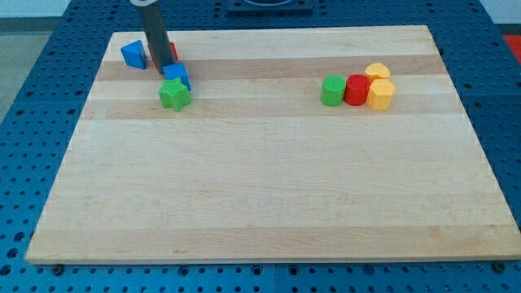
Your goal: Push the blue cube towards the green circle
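**A:** So my tip [161,68] was down on the board [260,203] at the view's top left, holding nothing obviously, it's just a bare rod. It sat right at the upper-left edge of the blue cube [176,75], touching or near enough, hard to call.

**B:** And the green circle [332,90]?

**A:** Well apart, off to the view's right, jammed against the red cylinder [356,89] with two yellow blocks [379,88] beyond.

**B:** What worried you?

**A:** The green star [174,96] was touching the cube's lower side. My guess was a push from that corner would've driven the cube down into the star and dragged it along, or spun the cube off line.

**B:** Anything you couldn't see?

**A:** The rod hid most of a red block [172,53], shape unknown. The blue piece [133,55] on the left looked like a wedge.
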Controlling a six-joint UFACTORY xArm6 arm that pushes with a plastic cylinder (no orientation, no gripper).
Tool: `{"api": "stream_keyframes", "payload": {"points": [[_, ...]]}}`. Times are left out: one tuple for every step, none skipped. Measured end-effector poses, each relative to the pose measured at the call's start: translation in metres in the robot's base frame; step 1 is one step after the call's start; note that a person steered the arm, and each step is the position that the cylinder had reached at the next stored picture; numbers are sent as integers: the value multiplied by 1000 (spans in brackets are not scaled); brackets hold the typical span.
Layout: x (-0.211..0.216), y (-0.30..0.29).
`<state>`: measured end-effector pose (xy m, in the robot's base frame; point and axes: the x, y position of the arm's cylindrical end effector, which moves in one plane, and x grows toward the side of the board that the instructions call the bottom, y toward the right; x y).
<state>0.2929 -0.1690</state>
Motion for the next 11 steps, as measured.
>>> {"api": "stream_keyframes", "payload": {"points": [[-10, 31], [-15, 59], [-15, 53], [-15, 25], [-15, -3], [-12, -25], [1, -32], [25, -30], [29, 3], [29, 47], [29, 90]]}}
